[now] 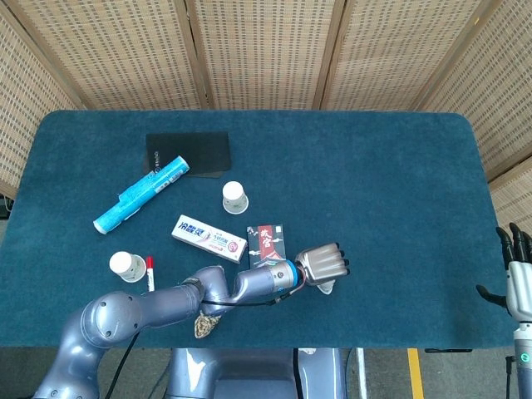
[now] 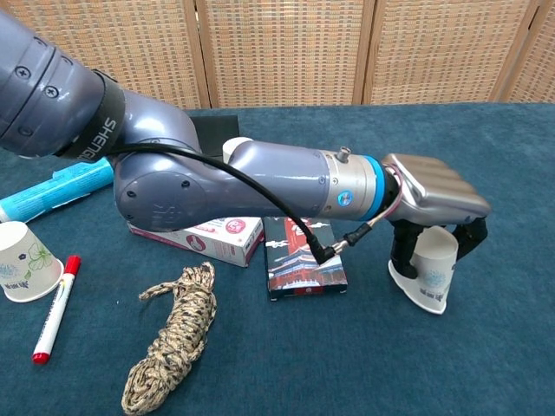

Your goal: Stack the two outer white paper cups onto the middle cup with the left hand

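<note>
My left hand (image 1: 322, 264) (image 2: 438, 195) grips the right white paper cup (image 2: 431, 269) from above, thumb on one side and fingers on the other. That cup is tilted, its base lifted on one side, and only a sliver of it (image 1: 327, 288) shows under the hand in the head view. Upside down at the table's centre stands the middle cup (image 1: 235, 197), mostly hidden behind my forearm in the chest view (image 2: 229, 149). The left cup (image 1: 125, 265) (image 2: 24, 260) stands near the front left edge. My right hand (image 1: 517, 274) hangs off the table's right edge, fingers apart, holding nothing.
A toothpaste box (image 1: 209, 235), a red-and-black card box (image 1: 268, 241) and a coil of rope (image 2: 172, 341) lie under and beside my left forearm. A red marker (image 2: 54, 307) sits by the left cup. A blue tube (image 1: 139, 204) and black pouch (image 1: 188, 154) lie further back.
</note>
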